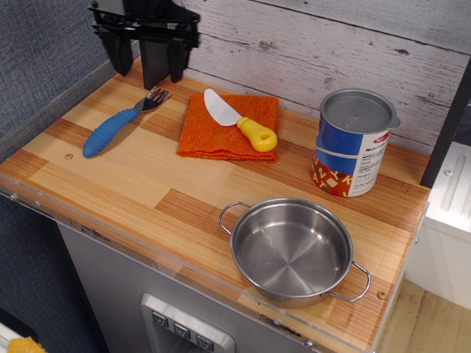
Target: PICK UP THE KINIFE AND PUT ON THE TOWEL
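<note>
The black gripper [145,63] hangs open and empty above the counter's back left corner, fingers pointing down, its upper arm cut off by the frame. Below lies a blue-handled fork [117,123]. The kinife [239,121], rounded white blade and chunky yellow handle, rests diagonally on the ribbed orange towel [221,137].

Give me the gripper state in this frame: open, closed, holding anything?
Gripper: open and empty, jaws spread, raised above the back left corner of the counter. The knife lies on the orange towel.
</note>
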You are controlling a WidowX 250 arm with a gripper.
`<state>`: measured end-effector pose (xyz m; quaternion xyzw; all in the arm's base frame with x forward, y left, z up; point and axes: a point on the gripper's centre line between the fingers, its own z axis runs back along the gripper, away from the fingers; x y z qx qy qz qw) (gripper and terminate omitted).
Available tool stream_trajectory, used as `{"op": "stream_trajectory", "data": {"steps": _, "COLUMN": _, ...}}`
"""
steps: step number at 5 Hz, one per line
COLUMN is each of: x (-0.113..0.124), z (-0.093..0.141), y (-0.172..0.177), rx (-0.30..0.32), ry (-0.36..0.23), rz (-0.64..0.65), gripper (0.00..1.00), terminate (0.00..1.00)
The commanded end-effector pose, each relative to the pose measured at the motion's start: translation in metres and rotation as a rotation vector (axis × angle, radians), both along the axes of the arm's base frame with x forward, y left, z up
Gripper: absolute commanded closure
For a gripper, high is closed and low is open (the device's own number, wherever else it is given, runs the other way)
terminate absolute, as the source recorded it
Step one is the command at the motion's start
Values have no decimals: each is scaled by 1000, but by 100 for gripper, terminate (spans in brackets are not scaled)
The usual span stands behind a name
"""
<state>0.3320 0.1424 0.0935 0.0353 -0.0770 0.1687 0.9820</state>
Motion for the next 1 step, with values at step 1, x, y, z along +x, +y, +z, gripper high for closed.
{"op": "stream_trajectory", "data": {"steps": 1, "x": -18, "z": 27, "y": 12, "rx": 46, "ry": -84, "rz": -26, "gripper": 0, "terminate": 100}}
